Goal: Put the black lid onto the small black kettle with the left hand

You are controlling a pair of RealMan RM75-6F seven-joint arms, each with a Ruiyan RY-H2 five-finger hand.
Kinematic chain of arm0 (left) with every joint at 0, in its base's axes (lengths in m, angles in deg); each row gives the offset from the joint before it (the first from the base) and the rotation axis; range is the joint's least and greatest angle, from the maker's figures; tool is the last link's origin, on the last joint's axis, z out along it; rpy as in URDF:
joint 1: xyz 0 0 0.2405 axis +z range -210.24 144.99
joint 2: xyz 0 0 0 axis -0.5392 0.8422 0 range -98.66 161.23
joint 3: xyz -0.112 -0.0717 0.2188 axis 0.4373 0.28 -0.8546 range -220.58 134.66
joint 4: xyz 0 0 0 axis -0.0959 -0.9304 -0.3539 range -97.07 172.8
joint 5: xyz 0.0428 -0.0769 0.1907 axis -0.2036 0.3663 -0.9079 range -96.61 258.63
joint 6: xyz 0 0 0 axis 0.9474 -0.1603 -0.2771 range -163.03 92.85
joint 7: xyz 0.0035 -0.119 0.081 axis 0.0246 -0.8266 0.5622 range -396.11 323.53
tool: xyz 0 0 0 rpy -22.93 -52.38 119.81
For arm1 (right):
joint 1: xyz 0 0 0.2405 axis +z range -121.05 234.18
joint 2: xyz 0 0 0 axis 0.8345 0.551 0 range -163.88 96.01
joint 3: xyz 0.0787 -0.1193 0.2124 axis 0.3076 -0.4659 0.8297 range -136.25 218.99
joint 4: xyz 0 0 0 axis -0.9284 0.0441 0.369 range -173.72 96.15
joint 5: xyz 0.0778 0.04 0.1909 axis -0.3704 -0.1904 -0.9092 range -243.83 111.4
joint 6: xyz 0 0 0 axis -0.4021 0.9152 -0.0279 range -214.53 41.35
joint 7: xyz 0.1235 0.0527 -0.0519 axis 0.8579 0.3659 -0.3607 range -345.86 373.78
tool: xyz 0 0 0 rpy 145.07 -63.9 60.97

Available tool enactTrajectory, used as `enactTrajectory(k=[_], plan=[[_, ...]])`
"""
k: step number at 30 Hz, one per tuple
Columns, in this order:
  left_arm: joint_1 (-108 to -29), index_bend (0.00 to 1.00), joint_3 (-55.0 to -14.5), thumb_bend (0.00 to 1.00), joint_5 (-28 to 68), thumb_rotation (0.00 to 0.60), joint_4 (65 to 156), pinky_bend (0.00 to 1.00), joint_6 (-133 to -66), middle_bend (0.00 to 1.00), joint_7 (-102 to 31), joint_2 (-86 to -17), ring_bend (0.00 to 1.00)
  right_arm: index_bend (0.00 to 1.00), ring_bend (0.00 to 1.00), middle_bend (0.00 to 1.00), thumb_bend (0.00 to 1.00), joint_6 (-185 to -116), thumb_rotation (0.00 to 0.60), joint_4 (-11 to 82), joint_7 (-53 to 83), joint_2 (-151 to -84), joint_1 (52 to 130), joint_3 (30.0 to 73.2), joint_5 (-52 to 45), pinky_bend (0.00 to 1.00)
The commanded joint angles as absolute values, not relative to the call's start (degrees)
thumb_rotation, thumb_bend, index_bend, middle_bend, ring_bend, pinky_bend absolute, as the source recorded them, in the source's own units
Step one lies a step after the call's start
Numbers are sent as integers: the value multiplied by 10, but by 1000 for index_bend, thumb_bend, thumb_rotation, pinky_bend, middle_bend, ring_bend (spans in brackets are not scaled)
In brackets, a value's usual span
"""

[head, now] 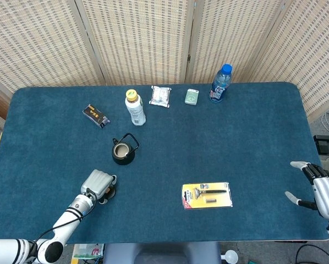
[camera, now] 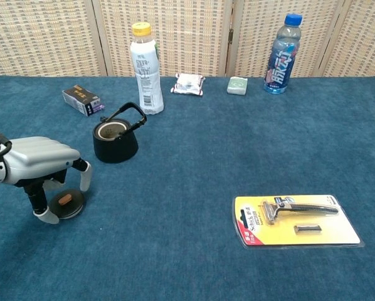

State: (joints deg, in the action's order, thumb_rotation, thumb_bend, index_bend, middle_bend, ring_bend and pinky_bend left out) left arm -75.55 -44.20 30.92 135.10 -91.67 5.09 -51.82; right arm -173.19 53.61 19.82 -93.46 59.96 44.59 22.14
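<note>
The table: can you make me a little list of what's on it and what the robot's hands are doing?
kettle: small black kettle, open top, handle up
lid: black lid flat on the blue cloth, left of the kettle and nearer the robot
left hand: left hand over the lid, fingers down around it, not lifted
right hand: right hand at the table's edge, holding nothing
back row: two bottles, two small packets, a dark box
front: razor pack

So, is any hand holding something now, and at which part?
Nothing is lifted. The left hand straddles the black lid lying on the table; grip cannot be told. The right hand is empty.
</note>
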Motion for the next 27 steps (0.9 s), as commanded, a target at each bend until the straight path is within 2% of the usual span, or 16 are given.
enactTrajectory(k=[1, 18, 27], plan=[[-756, 402, -442, 53, 309, 600, 1350, 1000, -917, 1000, 50, -519, 963, 265, 268, 297, 85, -1732, 600, 536, 199, -934, 600, 446, 221, 389], [-756, 441, -446, 129, 308, 600, 1347, 1000, -918, 1000, 41, -519, 964, 265, 268, 297, 85, -1729, 600, 536, 198, -935, 601, 446, 221, 389], [-756, 447, -446, 135, 306, 600, 1350, 1000, -921, 1000, 39, -516, 965, 265, 268, 297, 85, -1732, 600, 537, 199, -934, 600, 446, 222, 389]])
